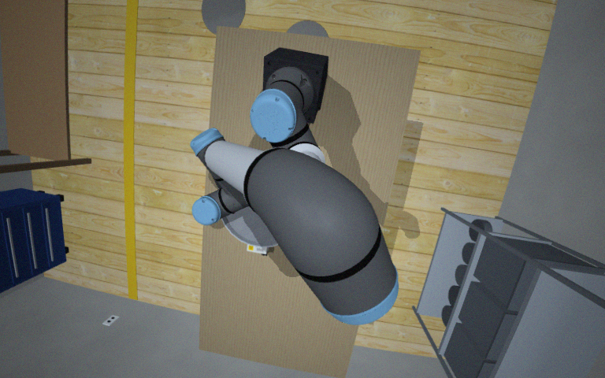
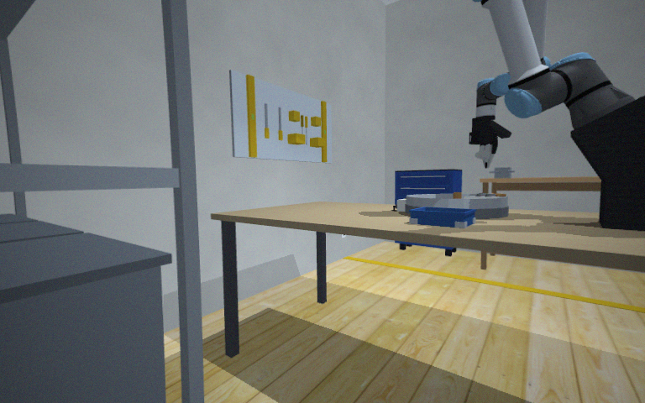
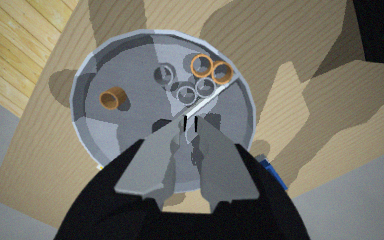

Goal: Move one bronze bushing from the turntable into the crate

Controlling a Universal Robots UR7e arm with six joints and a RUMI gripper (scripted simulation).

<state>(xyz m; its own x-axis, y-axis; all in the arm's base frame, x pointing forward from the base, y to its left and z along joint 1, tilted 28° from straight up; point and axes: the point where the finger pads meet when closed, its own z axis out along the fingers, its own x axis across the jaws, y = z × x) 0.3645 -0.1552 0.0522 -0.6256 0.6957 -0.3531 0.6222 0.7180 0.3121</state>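
Blue drawer cabinet point(image 1: 31, 236) point(image 2: 427, 182) near grey walls.

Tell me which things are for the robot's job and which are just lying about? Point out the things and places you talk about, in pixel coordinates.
For the job:
- gripper point(image 2: 485, 164) point(image 3: 190, 116)
- bronze bushings point(image 2: 457, 195) point(image 3: 119, 95)
- turntable point(image 2: 427, 207) point(image 3: 76, 95)
- blue crate point(image 2: 442, 217) point(image 3: 275, 175)

Just about:
- silver bushings point(image 3: 186, 103), which stay put
- blue drawer cabinet point(image 1: 26, 236) point(image 2: 427, 179)
- tool board point(image 2: 241, 113)
- yellow floor stripe point(image 1: 130, 156) point(image 2: 495, 283)

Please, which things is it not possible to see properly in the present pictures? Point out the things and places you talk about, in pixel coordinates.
- Crate point(image 2: 442, 217) point(image 3: 276, 176): its inside; seen too low in the exterior view, mostly cut off by the end effector point(image 2: 485, 164) point(image 3: 190, 123) in the wrist view.
- Turntable point(image 1: 236, 231) point(image 2: 427, 205) point(image 3: 75, 100): its near part, behind the fingers, wrist view.
- Bushings: hidden under the arm, top view.
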